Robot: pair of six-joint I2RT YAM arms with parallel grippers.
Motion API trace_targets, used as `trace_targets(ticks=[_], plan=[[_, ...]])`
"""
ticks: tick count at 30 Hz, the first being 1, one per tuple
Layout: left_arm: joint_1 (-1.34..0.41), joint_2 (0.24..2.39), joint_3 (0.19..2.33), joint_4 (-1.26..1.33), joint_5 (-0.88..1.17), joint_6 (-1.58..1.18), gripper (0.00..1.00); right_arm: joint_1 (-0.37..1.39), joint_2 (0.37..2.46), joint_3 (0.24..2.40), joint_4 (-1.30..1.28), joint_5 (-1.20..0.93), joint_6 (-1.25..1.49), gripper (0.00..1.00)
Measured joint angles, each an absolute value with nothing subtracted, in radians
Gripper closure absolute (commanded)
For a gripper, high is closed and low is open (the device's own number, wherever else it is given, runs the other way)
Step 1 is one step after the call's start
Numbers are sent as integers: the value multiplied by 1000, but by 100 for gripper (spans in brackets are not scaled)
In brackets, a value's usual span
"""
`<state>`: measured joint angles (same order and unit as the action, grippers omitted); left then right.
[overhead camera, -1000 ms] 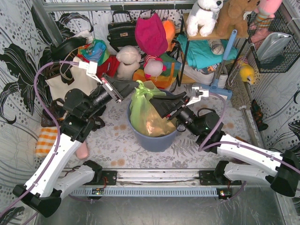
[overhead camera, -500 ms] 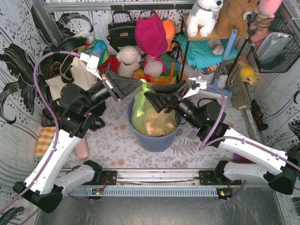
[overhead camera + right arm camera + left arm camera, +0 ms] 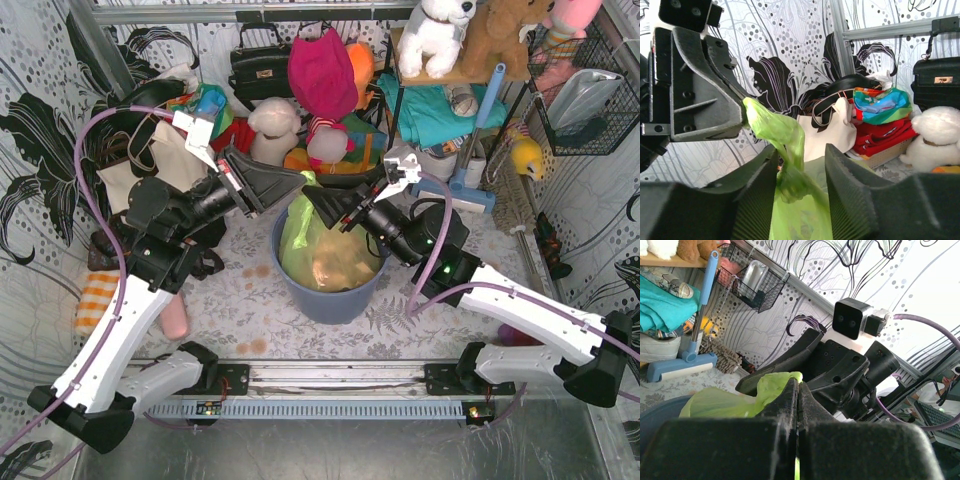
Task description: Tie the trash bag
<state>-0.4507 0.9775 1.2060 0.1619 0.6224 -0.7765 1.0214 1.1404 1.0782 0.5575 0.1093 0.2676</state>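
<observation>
The light-green trash bag sits in a blue round bin, with tan paper showing through its film. My left gripper is shut on a tail of the bag's top and holds it up above the bin; in the left wrist view green film shows between the closed fingers. My right gripper is open just right of it. In the right wrist view its fingers straddle the bag's twisted neck, which touches the left finger. The left gripper shows there holding the tail.
A white tote with black straps stands at the back left. Plush toys, a black handbag and folded cloth crowd the back. A blue lint roller leans by the shelf at the right. A wire basket hangs on the right wall.
My left gripper has lifted the bag's tail up and to the right. My right gripper has moved up and left from the bag's side to the neck.
</observation>
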Motion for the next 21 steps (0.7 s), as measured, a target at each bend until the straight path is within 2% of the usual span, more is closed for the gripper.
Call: trace_targets(ticks=[5, 6, 9, 13, 16, 21], plan=[[-451, 974, 1206, 165, 622, -777, 99, 1021, 1145, 1078, 553, 119, 250, 97], [-451, 974, 1206, 165, 622, -777, 93, 1022, 1145, 1078, 554, 120, 247, 100], [-451, 971, 1206, 163, 616, -776, 84, 1023, 1145, 1078, 554, 120, 242, 100], [-451, 946, 1214, 121, 558, -753, 44, 1023, 1145, 1078, 554, 123, 242, 100], [-451, 929, 1254, 62, 511, -724, 37, 1023, 1145, 1078, 554, 124, 242, 100], [-451, 949, 1324, 19, 505, -696, 33, 1023, 1145, 1078, 554, 124, 242, 100]])
